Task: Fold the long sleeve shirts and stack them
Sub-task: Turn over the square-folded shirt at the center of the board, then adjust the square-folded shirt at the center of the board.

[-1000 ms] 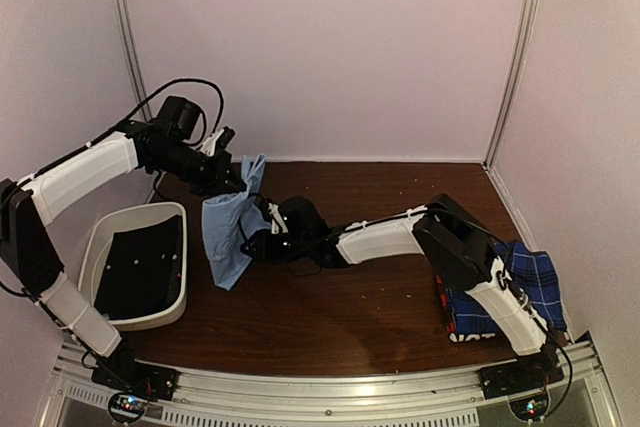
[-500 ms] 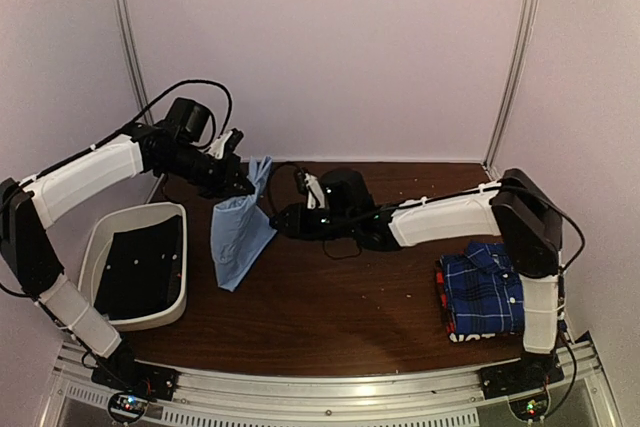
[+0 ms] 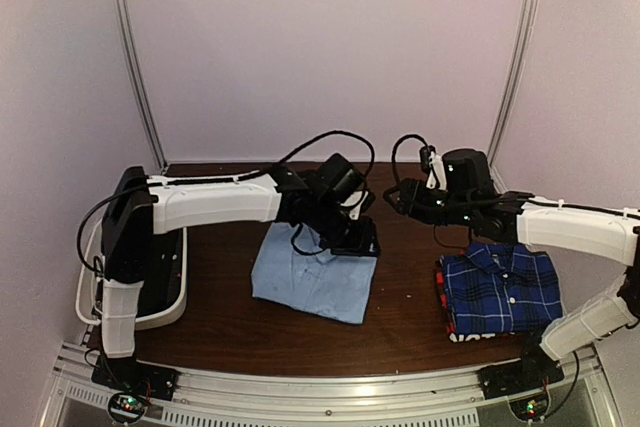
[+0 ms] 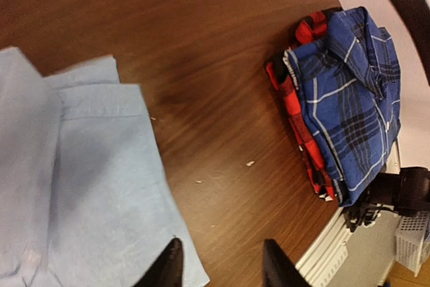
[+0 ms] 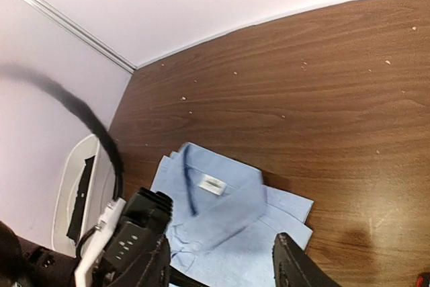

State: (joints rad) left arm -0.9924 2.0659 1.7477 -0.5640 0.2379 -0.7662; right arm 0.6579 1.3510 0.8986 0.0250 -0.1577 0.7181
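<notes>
left fingers point(image 4: 168, 267) spread, nothing between them; left arm reaches across from the left, its tip over the far right edge of the light blue shirt point(image 3: 318, 285); can't tell from the top view whether it touches the cloth

right fingers point(image 5: 289, 267) also spread, gripping nothing; right arm is up off the surface point(image 3: 400, 322) at far right, just past the far edge of the stack, tip pointing left toward the left arm

light blue shirt lies folded flat in the middle of the surface, roughly rectangular; collar at the far end with a white label point(image 5: 212, 184) showing inside it; folded layers visible along its right side in the left wrist view

plaid shirt point(image 3: 500, 292) sits folded at near right, collar toward the far side; it lies on top of the red/black shirt point(image 4: 297, 115), which only shows as a strip along the stack's left edge; stack is well apart from the light blue shirt, bare wood between them

white bin point(image 3: 172, 299) with black lining at the left edge of the surface, mostly hidden behind the left arm
</notes>
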